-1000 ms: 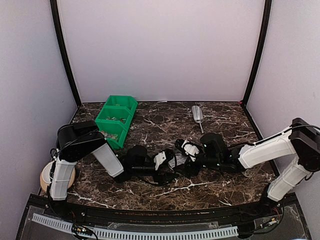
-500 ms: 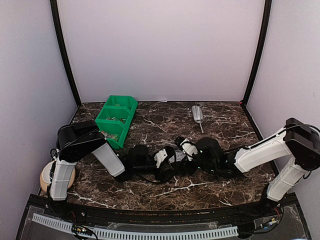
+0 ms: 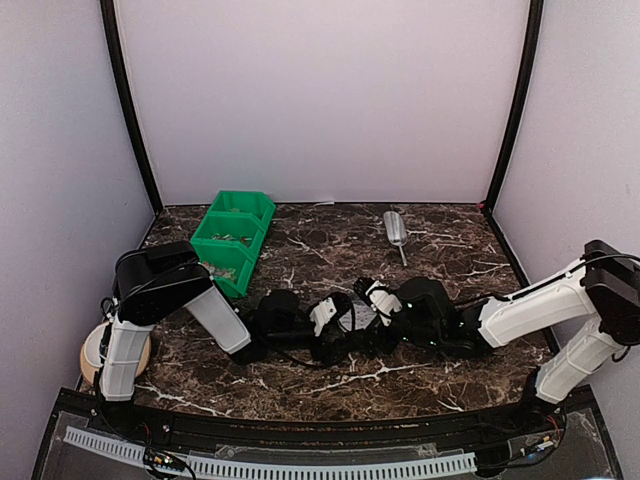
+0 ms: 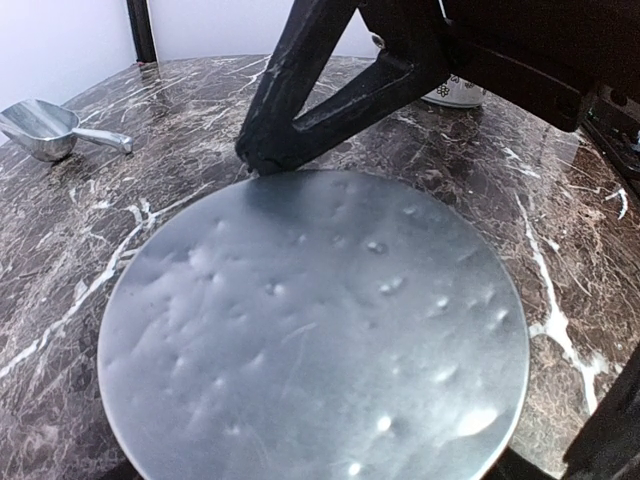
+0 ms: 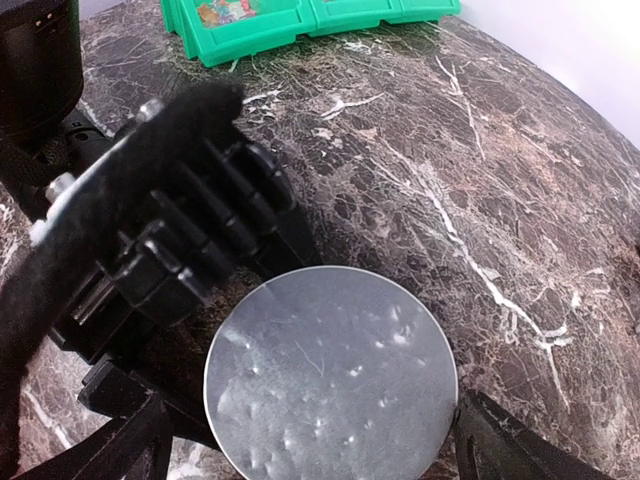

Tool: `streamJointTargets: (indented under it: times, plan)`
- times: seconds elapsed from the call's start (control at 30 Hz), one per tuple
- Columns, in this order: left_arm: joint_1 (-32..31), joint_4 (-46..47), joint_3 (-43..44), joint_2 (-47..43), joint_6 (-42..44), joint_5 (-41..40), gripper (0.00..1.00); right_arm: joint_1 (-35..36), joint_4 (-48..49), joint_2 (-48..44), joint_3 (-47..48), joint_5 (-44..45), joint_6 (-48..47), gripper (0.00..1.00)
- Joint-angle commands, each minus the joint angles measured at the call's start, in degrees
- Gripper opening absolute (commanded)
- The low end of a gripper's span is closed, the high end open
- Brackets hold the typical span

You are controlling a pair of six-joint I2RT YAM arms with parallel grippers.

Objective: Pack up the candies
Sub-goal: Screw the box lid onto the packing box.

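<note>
The candies lie as small mixed-colour sweets in the green bin's compartments at the back left, and show at the top of the right wrist view. Both grippers meet at mid-table around the small clear round tub. Its grey dimpled lid fills the left wrist view and sits low in the right wrist view. My left gripper holds the tub from the left. My right gripper comes from the right, with its fingers wide open at the lid. What is inside the tub is hidden.
The green bin stands at the back left. A metal scoop lies at the back right, also in the left wrist view. A round tan and white object sits by the left arm's base.
The right arm pushed a little left toward the tub, then eased back slightly. The left arm and the tub stayed in place.
</note>
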Motion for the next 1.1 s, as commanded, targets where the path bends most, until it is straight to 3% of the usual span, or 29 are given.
streamJointTargets:
  times: [0.0, 0.47, 0.63, 0.8, 1.07]
  plan:
    - [0.83, -17.79, -1.69, 4.76, 0.12, -6.63, 0.48, 1.92, -0.18, -1.74, -1.02, -6.03, -0.32, 0.97]
    - [1.19, -17.63, -1.77, 4.89, -0.05, -6.31, 0.48, 2.44, -4.28, -6.16, -3.21, -12.26, -0.97, 1.00]
    - [1.19, -16.74, -2.43, 4.97, 1.27, -4.82, 0.48, 2.45, -9.04, -10.76, -4.18, -7.81, -1.41, 0.99]
    - [1.19, -15.56, -3.71, 4.61, 4.33, -0.09, 0.48, 2.27, -15.70, -15.00, -3.65, -2.87, -3.77, 0.97]
    - [1.19, -15.51, -5.39, 3.38, 9.71, 11.12, 0.49, 1.34, -19.11, -17.56, -0.63, -5.69, -9.84, 0.97]
